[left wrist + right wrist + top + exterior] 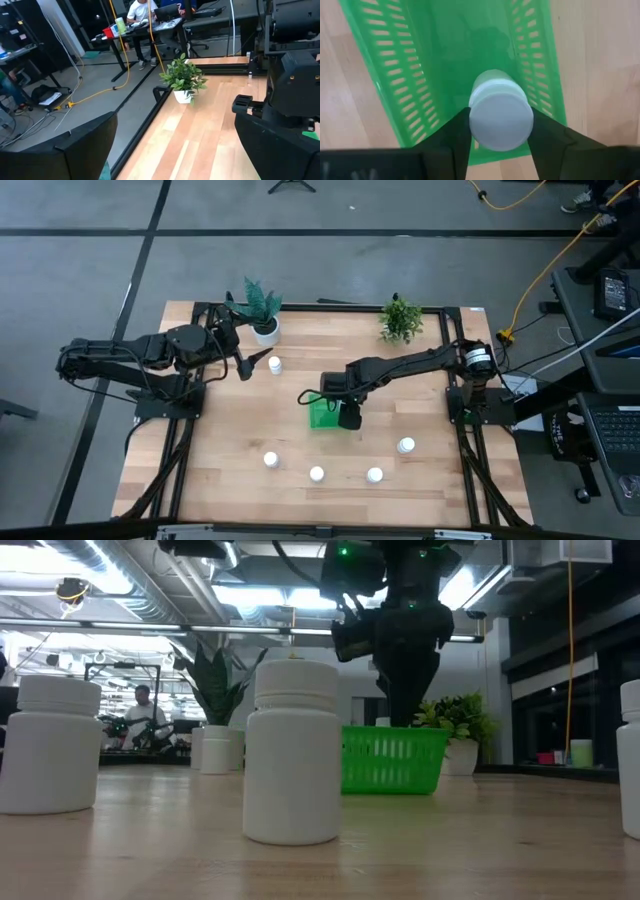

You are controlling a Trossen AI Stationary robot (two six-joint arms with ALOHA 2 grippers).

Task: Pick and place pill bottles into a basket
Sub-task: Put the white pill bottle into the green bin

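Wooden surface [230,440] from high view: right gripper [347,416] hangs over the green basket [320,414], left gripper [250,364] waits nr the back, five pill bottles [316,474] loose. Right wrist view: fingers [451,137] pinch a bottle [499,115] by its body, inside the basket; prob. light, stiff, a bit slick. Left fingers: open, empty.

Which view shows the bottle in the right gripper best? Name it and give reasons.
The right wrist view: the pill bottle shows clearly between the right gripper fingers, over the basket. The high and low views hide it behind the arm; the left wrist view misses it.
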